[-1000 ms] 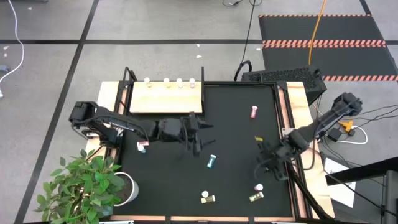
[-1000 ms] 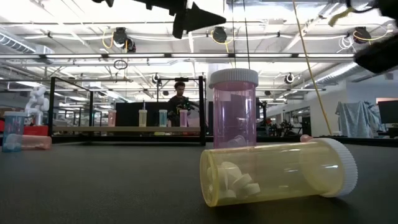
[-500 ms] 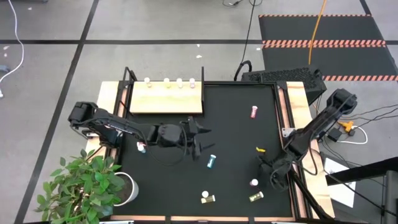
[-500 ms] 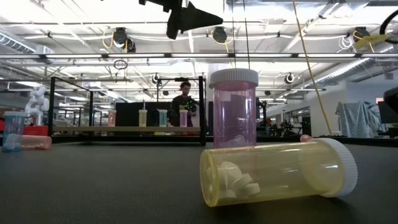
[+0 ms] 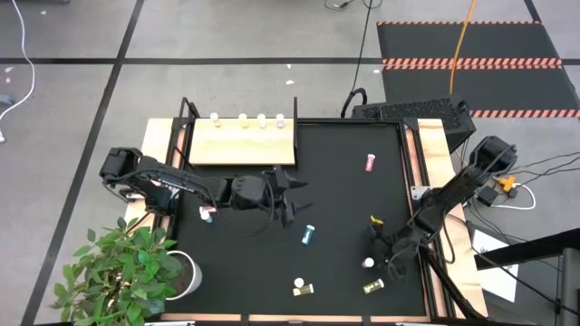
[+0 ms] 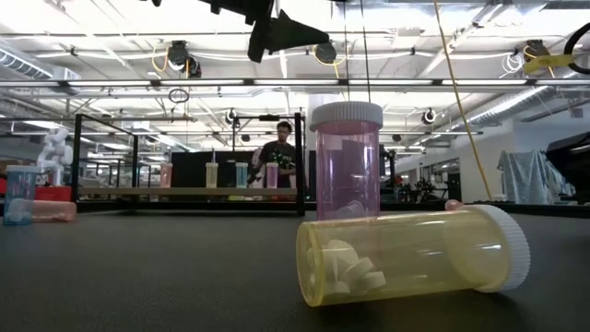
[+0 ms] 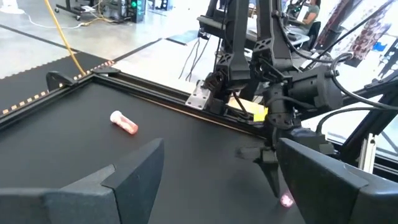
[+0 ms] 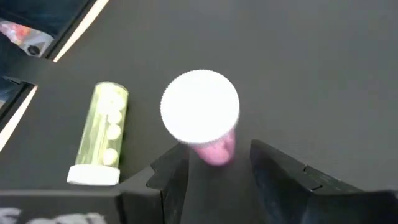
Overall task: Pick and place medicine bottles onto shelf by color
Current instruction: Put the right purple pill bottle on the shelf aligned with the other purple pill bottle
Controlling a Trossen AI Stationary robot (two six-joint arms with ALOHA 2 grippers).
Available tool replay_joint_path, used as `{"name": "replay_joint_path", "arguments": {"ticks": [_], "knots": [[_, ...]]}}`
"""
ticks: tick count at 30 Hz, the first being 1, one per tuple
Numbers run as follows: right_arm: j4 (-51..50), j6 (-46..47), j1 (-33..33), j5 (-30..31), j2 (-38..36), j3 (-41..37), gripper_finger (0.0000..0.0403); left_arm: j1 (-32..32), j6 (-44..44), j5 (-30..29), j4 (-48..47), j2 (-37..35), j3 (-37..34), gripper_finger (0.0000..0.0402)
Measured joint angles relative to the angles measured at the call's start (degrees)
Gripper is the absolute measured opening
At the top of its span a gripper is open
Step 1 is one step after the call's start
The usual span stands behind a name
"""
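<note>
Four bottles [image 5: 246,119] already stood along the shelf's [image 5: 241,143] far edge, while about seven more were scattered over the black mat [image 5: 344,181], so I judged the job under halfway. The right gripper [image 8: 214,167] hung over an upright pink bottle [image 8: 202,115], fingers straddling it but apparently not clamped. The left gripper [image 5: 292,196] hovered mid-mat, fingers spread, carrying nothing.
</note>
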Motion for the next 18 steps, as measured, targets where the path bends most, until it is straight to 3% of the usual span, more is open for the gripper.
{"name": "replay_joint_path", "arguments": {"ticks": [10,18], "knots": [[9.2,-2.8,-0.3,0.3,7.9,0.1,0.0162,0.3,0.0,0.0,0.2,0.0,0.0,0.0312],[10.1,-2.7,-0.3,0.6,8.2,0.0,0.0102,0.3,0.3,0.1,0.1,0.0,0.8,0.0312]]}}
